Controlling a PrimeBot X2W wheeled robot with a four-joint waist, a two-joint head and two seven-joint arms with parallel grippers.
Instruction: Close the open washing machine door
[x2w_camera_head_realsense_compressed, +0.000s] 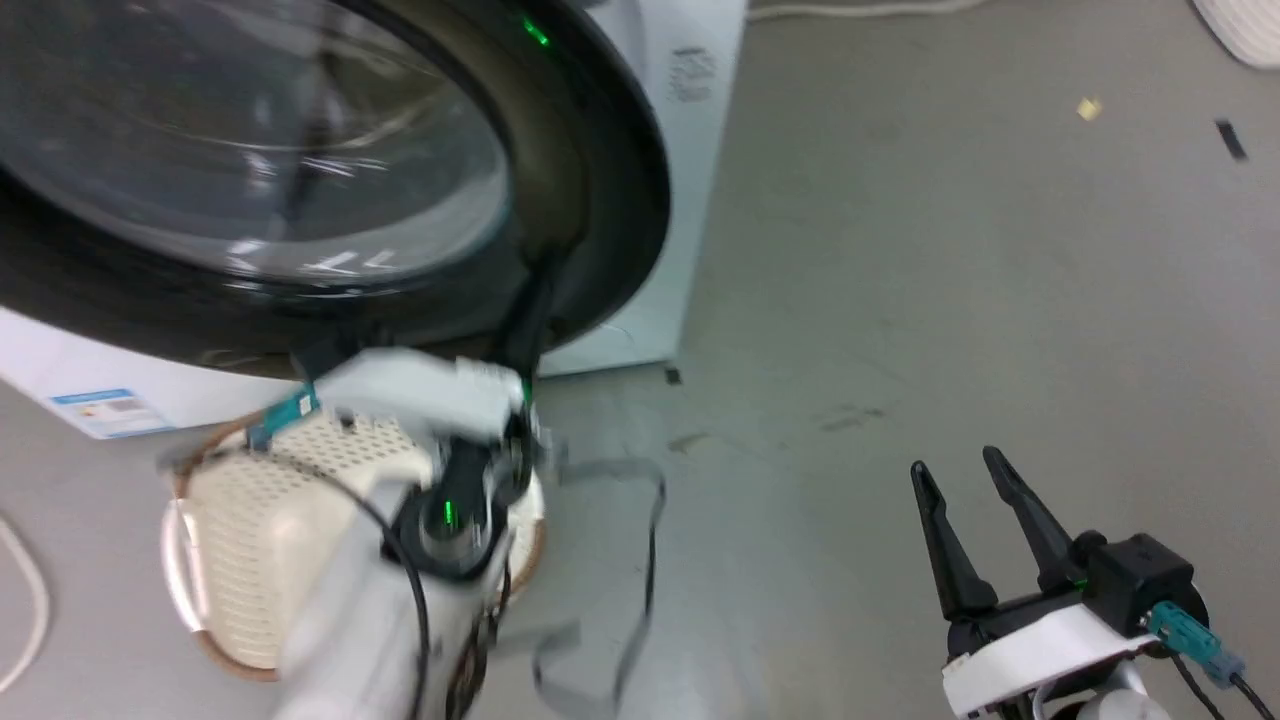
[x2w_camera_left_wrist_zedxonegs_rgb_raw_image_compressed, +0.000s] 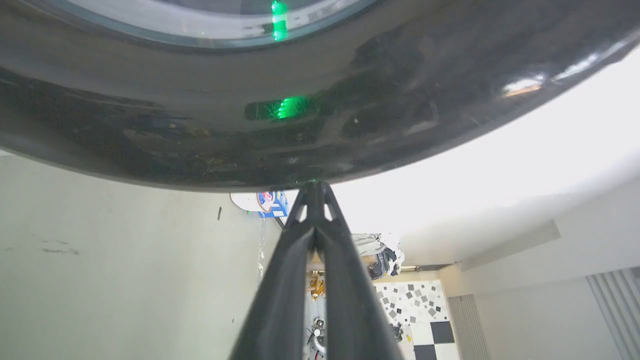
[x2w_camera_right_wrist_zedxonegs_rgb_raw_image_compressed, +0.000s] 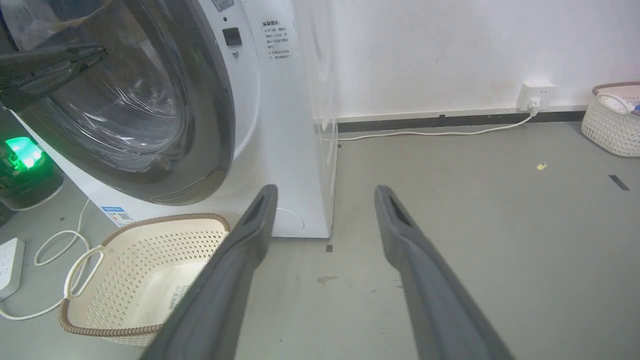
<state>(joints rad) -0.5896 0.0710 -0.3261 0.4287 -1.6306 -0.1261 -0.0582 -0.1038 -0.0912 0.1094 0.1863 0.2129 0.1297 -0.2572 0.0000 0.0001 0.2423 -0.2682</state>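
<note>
The washing machine door, with its glossy black rim and bulging glass, spans the upper left in the head view and lies close to the front of the white washing machine. My left gripper reaches up to the rim's lower edge. In the left wrist view it is shut with nothing in it, tips touching the black rim of the door. My right gripper hangs open over the floor at the lower right, away from the machine. The right wrist view shows that gripper, the door and the machine.
A cream perforated basket sits on the floor under the door, beneath my left arm. A power strip and white cable lie at its left. Another basket stands by the wall at far right. Bare grey floor stretches to the right.
</note>
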